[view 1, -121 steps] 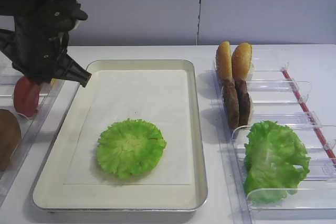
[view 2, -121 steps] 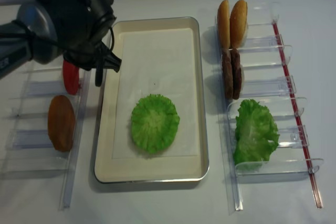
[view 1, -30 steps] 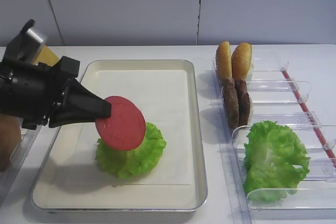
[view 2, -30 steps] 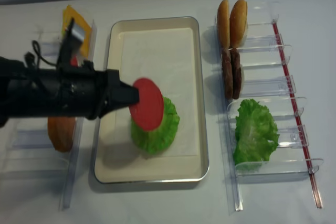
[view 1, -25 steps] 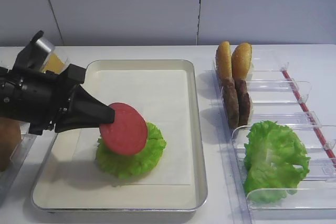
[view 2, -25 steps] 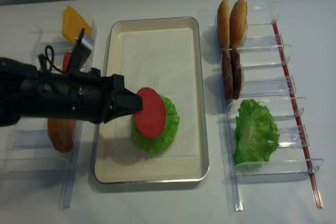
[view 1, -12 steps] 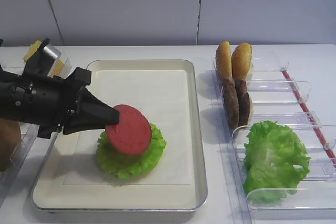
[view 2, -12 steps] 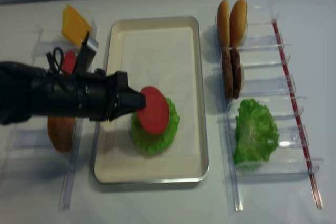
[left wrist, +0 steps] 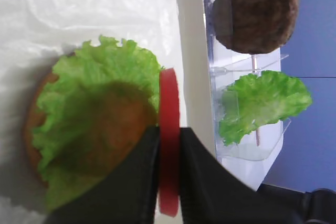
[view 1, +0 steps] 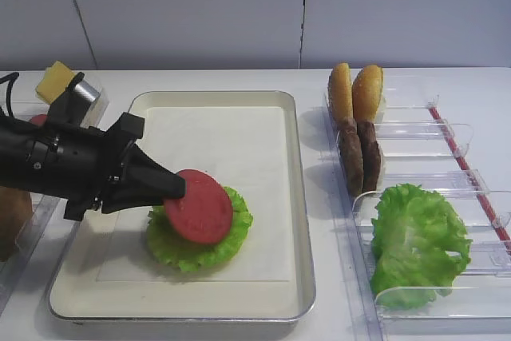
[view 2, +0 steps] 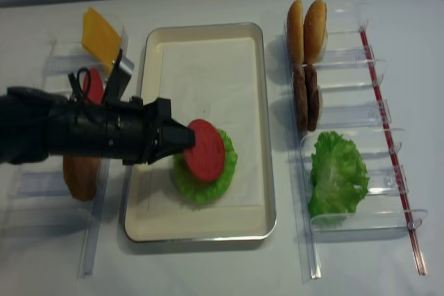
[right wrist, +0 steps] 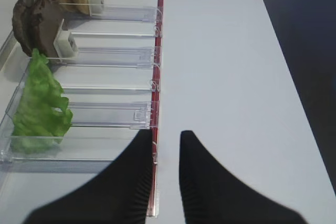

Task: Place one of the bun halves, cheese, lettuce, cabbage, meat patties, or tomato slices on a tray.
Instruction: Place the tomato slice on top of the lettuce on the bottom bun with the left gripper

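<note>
My left gripper (view 1: 177, 189) is shut on a red tomato slice (view 1: 200, 207), seen edge-on between the fingers in the left wrist view (left wrist: 169, 103). The slice is tilted, with its lower edge down at the round green leaf (view 1: 185, 255) that lies on a bun half on the tray (view 1: 300, 197). From above, the slice (view 2: 205, 150) covers about half of the leaf (view 2: 202, 186). My right gripper (right wrist: 165, 135) hangs partly open and empty over bare table beside the right bins.
Clear bins right of the tray hold upright bun halves (view 1: 355, 92), meat patties (view 1: 361, 153) and lettuce (view 1: 415, 241). The left bins hold cheese (view 2: 99, 32), another tomato slice (view 2: 92, 86) and a brown oval piece (view 2: 80, 171).
The left gripper has carried the tomato slice well to the right, over the tray, and the slice now leans flatter over the leaf. The right gripper has not moved.
</note>
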Tool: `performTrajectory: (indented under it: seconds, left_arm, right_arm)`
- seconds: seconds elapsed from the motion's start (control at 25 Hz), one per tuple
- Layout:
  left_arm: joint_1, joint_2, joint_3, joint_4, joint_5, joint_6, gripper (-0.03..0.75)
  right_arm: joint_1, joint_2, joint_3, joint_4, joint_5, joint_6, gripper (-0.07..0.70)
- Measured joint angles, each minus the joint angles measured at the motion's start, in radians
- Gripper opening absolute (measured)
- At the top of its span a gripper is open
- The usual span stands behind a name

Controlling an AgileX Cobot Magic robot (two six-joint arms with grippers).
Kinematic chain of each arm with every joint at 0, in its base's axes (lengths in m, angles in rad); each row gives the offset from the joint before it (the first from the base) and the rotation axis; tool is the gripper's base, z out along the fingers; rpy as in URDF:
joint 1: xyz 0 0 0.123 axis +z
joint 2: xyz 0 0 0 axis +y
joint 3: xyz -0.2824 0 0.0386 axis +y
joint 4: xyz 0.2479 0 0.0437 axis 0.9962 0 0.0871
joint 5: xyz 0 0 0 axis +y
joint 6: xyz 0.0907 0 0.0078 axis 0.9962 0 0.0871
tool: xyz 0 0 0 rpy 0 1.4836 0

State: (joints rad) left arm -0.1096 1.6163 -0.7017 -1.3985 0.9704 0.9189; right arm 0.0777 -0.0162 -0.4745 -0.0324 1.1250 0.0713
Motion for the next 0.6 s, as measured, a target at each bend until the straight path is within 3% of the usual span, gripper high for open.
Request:
performTrajectory:
  seconds: [0.48,0.6]
  left_arm:
    - [0.000,0.030,0.000,-0.004,-0.010,0.006,0.060]
    - [0.000,0.030,0.000,-0.004,-0.012,0.006,0.092]
  right_arm:
    - [0.000,0.000,0.000,0.002,0.000,0.000,0.184]
    - [0.000,0.000,0.000,0.002,0.000,0.000,0.184]
